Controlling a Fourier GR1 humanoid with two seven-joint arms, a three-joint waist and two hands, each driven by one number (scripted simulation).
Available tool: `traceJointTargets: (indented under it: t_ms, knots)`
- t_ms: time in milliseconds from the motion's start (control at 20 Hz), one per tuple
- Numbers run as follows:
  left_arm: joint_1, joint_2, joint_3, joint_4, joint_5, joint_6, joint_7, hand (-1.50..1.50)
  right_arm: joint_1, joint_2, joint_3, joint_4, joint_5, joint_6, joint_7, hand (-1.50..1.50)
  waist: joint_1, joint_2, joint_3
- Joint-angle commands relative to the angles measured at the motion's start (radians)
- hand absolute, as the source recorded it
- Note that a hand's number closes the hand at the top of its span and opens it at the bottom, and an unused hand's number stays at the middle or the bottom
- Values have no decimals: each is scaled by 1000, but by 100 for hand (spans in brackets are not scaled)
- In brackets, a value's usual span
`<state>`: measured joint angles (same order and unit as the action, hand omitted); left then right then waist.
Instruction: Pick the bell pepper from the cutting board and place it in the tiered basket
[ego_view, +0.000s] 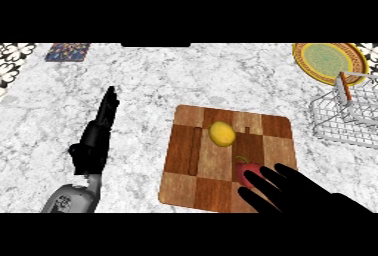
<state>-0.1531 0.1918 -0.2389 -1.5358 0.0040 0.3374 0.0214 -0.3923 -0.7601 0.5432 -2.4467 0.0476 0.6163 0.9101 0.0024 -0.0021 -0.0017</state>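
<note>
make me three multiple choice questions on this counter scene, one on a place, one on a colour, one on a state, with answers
1. Where does the lemon lie?
A. in the basket
B. on the cutting board
C. on the plate

2. What colour is the pepper?
A. red
B. green
C. purple

3. How is the right hand?
A. curled round the lemon
B. resting open off the board, at the counter's left
C. open, fingers spread over the pepper

Answers:
1 B, the lemon sits on the cutting board near its middle, beyond the pepper.
2 A, red shows beside the black fingers.
3 C, its fingers are straight and partly cover the pepper; the basket holds no pepper.
</note>
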Motion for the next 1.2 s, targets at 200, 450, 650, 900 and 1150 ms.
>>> traceJointTargets:
  t_ms: [200,450,650,900,1150]
  knots:
    - [28,1,8,-32,-10,-23,3,0,-39,30,104,-5,108,60,168,-150,3,-2,0]
    - [-17,11,58,-8,8,-48,34,0,4,-2,80,52,223,94,47,-150,-4,1,1]
    - [46,-63,-6,12,-69,10,-41,0,-47,55,66,69,194,168,57,-150,-1,1,1]
    - [27,-47,40,27,-33,-46,-38,0,-10,78,147,60,361,194,-40,-150,-3,2,1]
    - [34,-75,14,-47,-86,-5,33,0,36,150,230,120,582,133,-97,-150,-2,1,2]
